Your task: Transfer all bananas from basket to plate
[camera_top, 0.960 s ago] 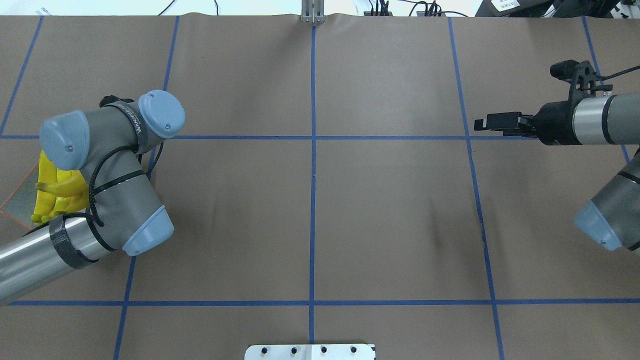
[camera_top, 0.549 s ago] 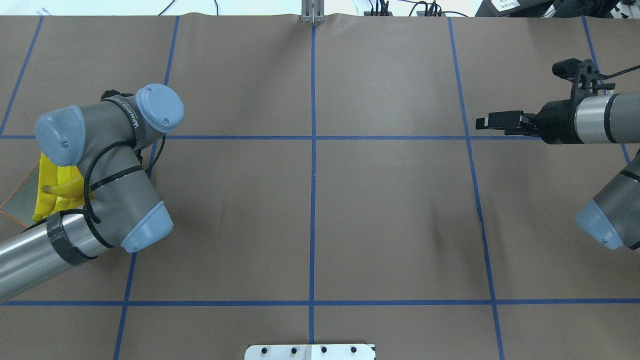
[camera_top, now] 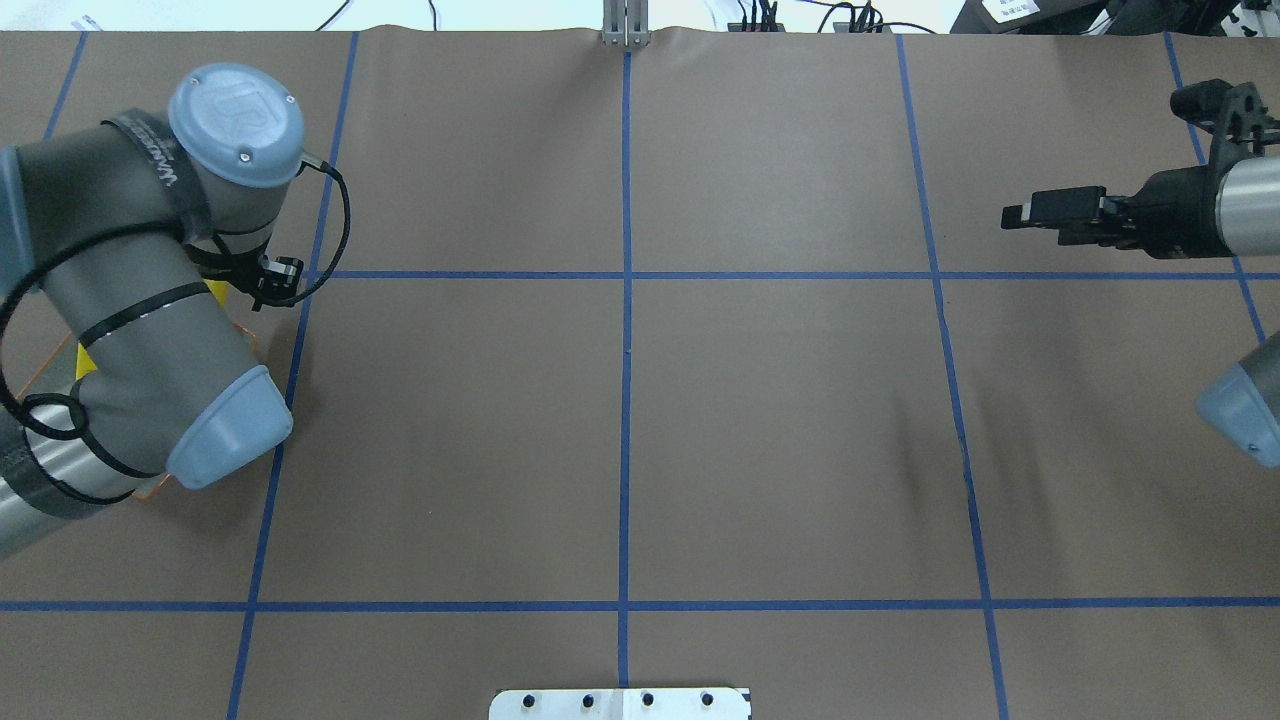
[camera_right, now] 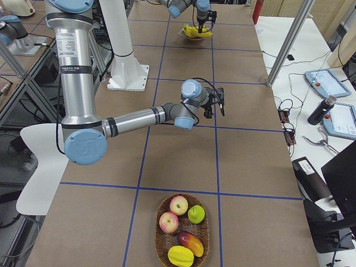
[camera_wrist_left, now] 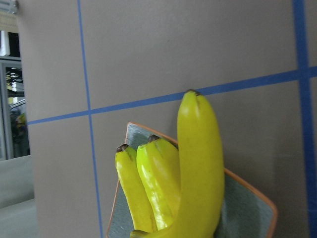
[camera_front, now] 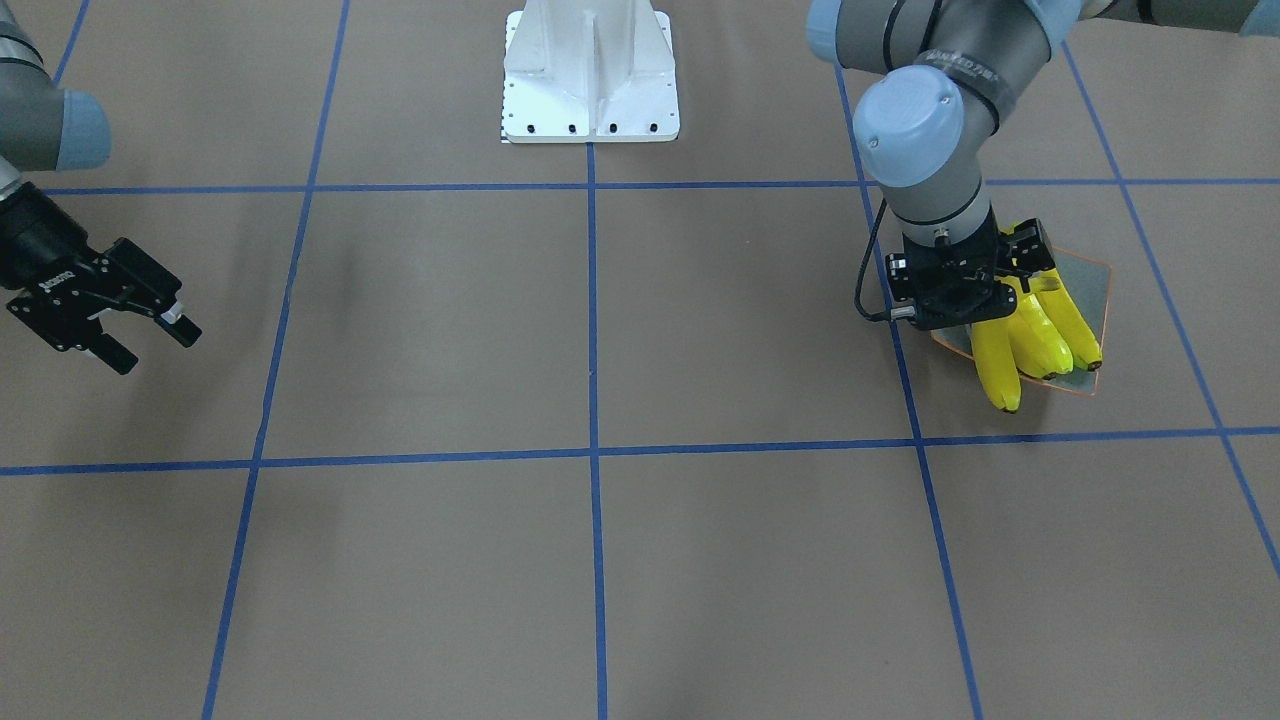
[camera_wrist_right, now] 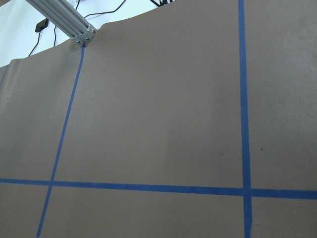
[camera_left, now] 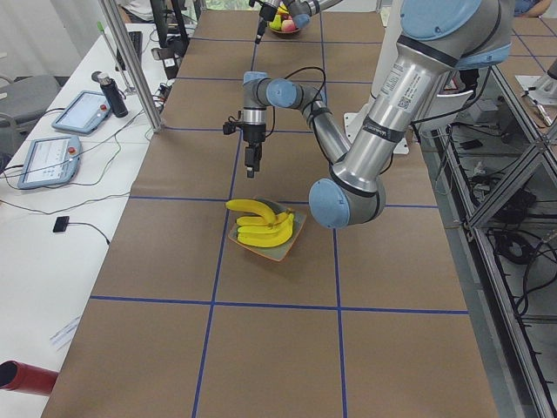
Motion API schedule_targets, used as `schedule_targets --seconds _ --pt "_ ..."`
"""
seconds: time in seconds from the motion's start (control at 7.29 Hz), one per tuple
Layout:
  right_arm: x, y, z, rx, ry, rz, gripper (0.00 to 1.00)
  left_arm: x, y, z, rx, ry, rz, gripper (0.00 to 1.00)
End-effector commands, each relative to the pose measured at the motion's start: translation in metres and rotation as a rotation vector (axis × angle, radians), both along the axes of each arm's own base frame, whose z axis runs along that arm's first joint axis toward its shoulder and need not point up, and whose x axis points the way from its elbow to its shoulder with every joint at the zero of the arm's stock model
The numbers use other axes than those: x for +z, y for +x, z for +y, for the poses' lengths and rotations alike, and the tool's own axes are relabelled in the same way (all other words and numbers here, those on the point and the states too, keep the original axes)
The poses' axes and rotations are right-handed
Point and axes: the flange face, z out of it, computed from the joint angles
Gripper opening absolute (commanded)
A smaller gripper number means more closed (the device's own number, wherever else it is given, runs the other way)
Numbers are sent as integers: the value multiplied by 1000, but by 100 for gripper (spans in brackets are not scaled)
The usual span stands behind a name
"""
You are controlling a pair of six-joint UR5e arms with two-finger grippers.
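The yellow bananas [camera_front: 1035, 335] lie side by side on the square grey-green plate [camera_front: 1090, 285] with an orange rim, one tip over its edge. They take up the lower middle of the left wrist view [camera_wrist_left: 198, 163], one lying over two others on the plate [camera_wrist_left: 247, 218]. My left gripper [camera_front: 950, 315] hangs open and empty above the plate's edge, clear of the bananas [camera_left: 261, 228]. My right gripper [camera_front: 158, 346] is open and empty, held over bare table far from the plate. In the overhead view my left arm hides most of the bananas [camera_top: 86, 360].
A wicker basket [camera_right: 182, 231] with apples and other fruit stands at the table's right end; I see no banana in it. The white robot base [camera_front: 590, 70] stands at the table's middle edge. Blue tape lines cross the brown table.
My left arm has lifted off the bananas and swung toward the far side, so it now covers them from above. My right gripper has drawn back to the right and slightly farther away.
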Motion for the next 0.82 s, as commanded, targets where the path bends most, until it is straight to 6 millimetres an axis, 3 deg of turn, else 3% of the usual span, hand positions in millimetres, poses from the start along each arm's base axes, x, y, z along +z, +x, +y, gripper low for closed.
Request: schedule_targets --seconds 0.0,0.14,0.41,0.69 --pt "32 41 -19 -5 3 139 100 -1 -27 -15 -1 88 278 100" --pt "33 56 -40 -49 -5 255 100 14 -52 -24 -6 112 394 100" --pt "48 109 -66 -159 -82 389 100 71 -110 -55 27 117 486 100" --pt "82 143 -62 -280 -123 489 100 125 -183 -94 81 101 559 100"
